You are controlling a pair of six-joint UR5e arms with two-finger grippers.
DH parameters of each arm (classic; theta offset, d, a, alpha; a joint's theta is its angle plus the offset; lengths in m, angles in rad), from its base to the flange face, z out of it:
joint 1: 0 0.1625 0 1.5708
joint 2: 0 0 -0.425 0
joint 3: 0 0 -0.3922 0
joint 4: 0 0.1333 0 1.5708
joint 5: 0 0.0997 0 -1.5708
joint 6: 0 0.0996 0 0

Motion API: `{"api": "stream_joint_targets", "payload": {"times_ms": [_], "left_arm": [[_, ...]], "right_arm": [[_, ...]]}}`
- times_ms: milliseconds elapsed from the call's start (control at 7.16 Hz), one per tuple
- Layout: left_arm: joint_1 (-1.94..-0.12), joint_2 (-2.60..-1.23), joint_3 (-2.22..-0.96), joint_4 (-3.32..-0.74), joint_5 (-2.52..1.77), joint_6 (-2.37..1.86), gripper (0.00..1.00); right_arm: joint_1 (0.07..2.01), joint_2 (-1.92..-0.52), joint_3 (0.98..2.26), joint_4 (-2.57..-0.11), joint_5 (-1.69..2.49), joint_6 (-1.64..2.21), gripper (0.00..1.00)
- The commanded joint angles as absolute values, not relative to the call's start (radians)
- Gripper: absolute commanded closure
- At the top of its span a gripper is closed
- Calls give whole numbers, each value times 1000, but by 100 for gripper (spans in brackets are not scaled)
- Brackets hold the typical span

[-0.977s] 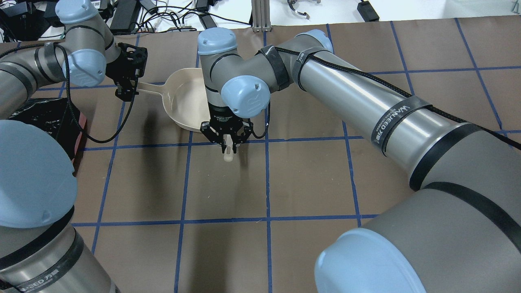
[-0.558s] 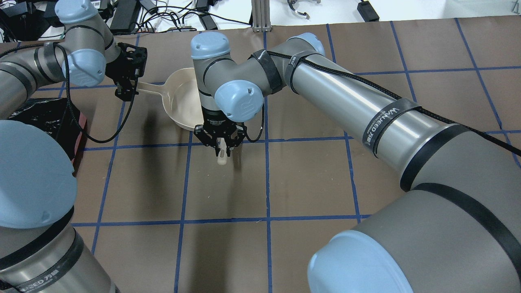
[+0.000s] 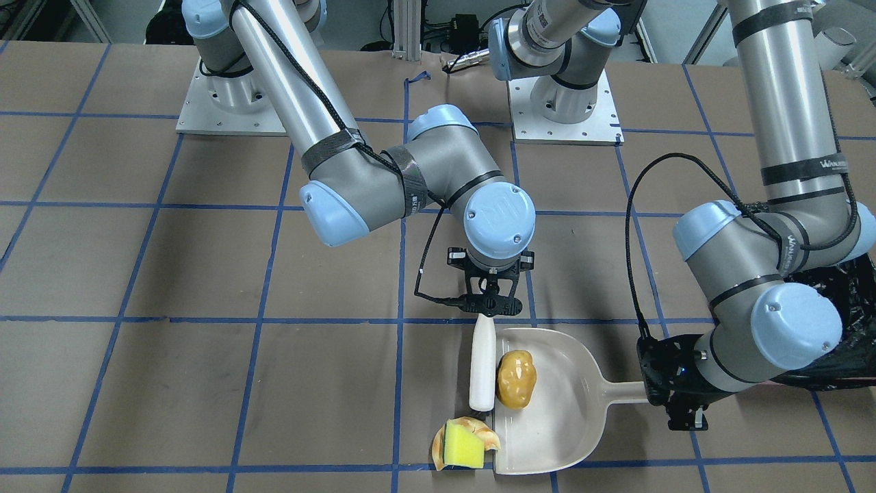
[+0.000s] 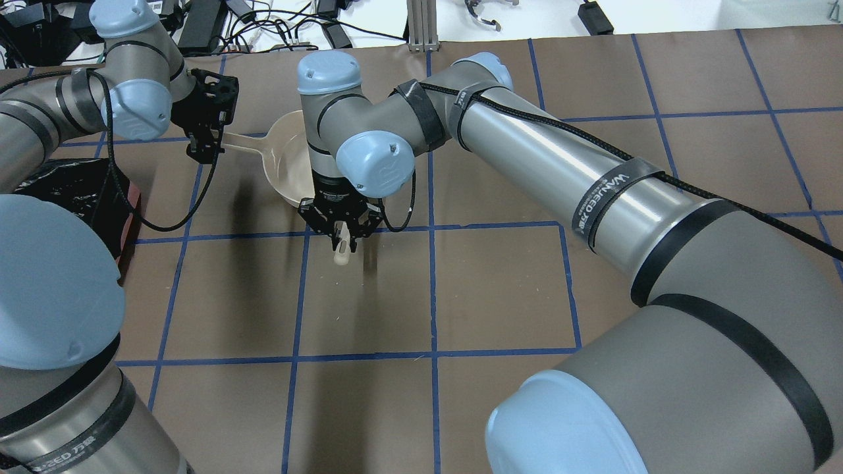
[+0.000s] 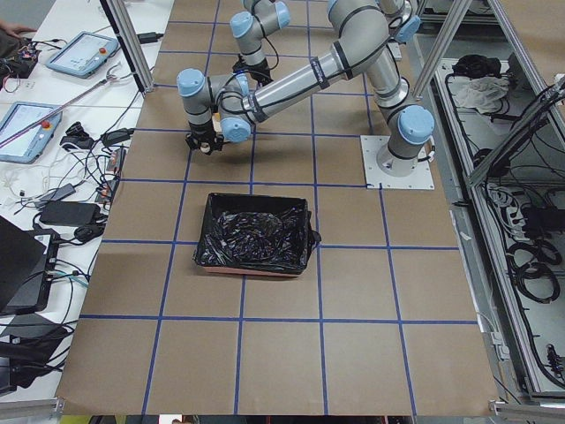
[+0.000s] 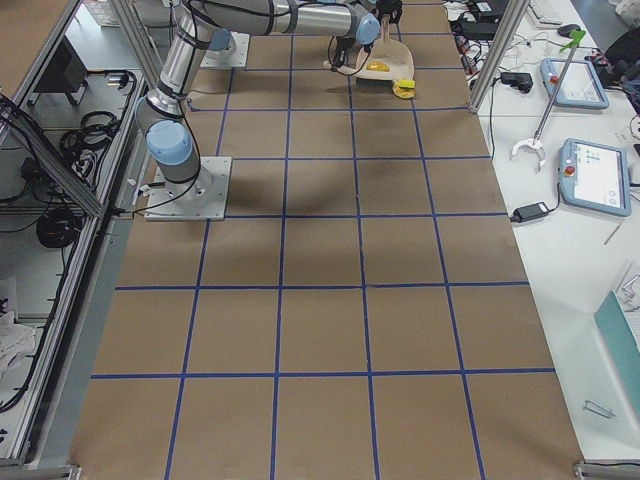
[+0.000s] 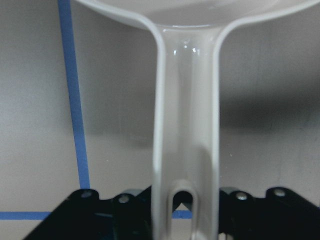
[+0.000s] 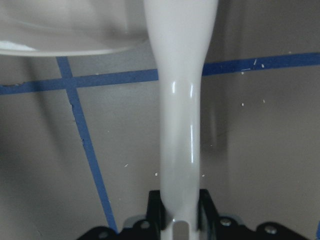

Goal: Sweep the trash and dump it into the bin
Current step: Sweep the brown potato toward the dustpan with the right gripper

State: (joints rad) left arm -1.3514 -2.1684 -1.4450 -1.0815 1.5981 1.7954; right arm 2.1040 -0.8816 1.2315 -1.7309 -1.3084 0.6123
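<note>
Right fingers are closed on the sweeper, clamped at the thin end of its white handle. Left fingers are closed on the pan at the far end of its handle, by the hanging slot. Both grips look square in the wrist views.

The sweeper lies along the pan's open mouth. A golden-yellow lump is already inside, just beside the sweeper. A yellow sponge, with something orange-and-white under it, sits at the corner of the mouth, beyond the sweeper's tip. Cannot tell whether it touches the lip. The bin, black-bagged, stands on the desk at the robot's left, past the pan's handle and behind the left arm.

Step in hand, as I judge it: sweeping, with the dump not yet begun. To do it well:
- Bring the sweeper round to the sponge's outer side, low to the desk.
- Push toward the pan's back wall, not along the lip, or the sponge may skid past the corner.
- The left arm should press the lip flat so nothing slides under.
- The lump is round and likely to roll, so lift the pan tipped back toward its handle.

Views:
- Front view alone shows the trash clearly.
- Overhead hides the pan's mouth behind the right arm. Only the sweeper's butt pokes out below the fingers.
- Left side view gives the whole bin, open-topped.
- Right side view shows the pan and a yellow speck, far off.
</note>
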Motion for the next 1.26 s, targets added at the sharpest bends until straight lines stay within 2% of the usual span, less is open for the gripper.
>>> {"api": "stream_joint_targets", "payload": {"times_ms": [0, 1117], "left_arm": [[-1351, -2169, -1445, -1081, 1597, 1796, 99], [-1351, -2168, -1447, -1081, 1597, 1795, 99]], "right_arm": [[2115, -865, 1200, -1741, -1287, 655, 98], [2172, -854, 1155, -1850, -1168, 799, 98]]}}
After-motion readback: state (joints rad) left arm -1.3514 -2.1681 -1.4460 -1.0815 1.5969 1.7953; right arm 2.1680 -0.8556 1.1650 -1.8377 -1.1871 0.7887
